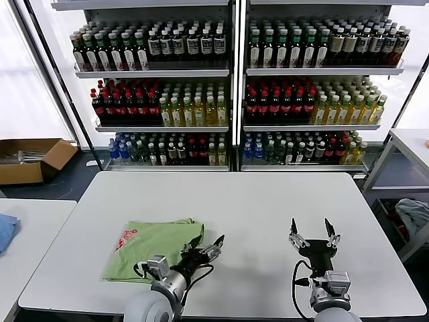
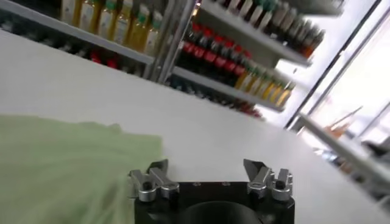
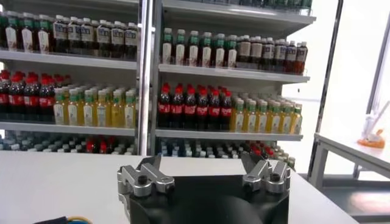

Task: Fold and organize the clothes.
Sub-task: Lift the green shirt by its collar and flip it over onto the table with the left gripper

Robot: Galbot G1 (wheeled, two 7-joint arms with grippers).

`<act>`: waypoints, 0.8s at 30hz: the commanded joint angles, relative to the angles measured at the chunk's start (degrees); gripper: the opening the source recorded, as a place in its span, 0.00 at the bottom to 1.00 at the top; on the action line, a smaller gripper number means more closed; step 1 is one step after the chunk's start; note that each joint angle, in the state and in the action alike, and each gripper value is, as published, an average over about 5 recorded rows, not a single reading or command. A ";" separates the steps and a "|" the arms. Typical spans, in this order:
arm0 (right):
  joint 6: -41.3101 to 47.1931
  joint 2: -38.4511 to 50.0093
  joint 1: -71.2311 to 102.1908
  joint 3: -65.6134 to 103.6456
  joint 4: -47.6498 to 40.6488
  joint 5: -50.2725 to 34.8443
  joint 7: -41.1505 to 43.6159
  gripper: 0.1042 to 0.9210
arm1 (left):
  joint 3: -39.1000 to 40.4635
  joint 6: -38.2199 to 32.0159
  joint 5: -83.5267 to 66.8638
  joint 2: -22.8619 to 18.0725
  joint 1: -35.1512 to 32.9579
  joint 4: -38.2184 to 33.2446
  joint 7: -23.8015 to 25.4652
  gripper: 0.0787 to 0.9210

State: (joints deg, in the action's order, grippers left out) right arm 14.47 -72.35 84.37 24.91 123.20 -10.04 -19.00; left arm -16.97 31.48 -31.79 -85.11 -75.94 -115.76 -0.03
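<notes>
The light green polo shirt point(image 1: 151, 247) lies folded on the white table point(image 1: 268, 215) at the front left, its red-and-white print point(image 1: 126, 237) facing up. My left gripper point(image 1: 209, 243) is open and empty, low over the table just beside the shirt's right edge. In the left wrist view the green fabric point(image 2: 61, 170) fills the near side next to the open left gripper point(image 2: 206, 165). My right gripper point(image 1: 312, 229) is open and empty, upright over the table's front right. The right gripper point(image 3: 202, 162) also shows in its wrist view, with bare table beyond.
Shelves of bottles point(image 1: 228, 87) stand behind the table. A second table with a blue cloth point(image 1: 7, 231) is at the left, a cardboard box point(image 1: 30, 159) on the floor beyond it. A grey-white cloth point(image 1: 412, 215) lies at the right, under another table.
</notes>
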 commanded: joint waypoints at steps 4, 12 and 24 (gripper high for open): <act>-0.02 0.82 -2.29 -1.08 -1.37 -1.07 0.10 0.88 | -10.52 -2.81 3.38 6.27 0.98 -7.22 -1.16 0.88; 1.27 2.71 -8.52 -2.86 -2.68 -3.56 0.66 0.88 | -24.29 -4.60 13.87 15.05 -1.21 -1.02 -0.53 0.88; 1.24 1.84 -8.33 -4.01 -3.05 -3.40 1.13 0.88 | -25.24 -5.97 10.75 14.27 -1.42 7.06 0.85 0.88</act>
State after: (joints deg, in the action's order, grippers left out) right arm 15.49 -70.50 77.35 21.46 120.31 -12.95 -17.93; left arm -37.40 26.54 -22.62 -73.44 -77.12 -113.56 0.14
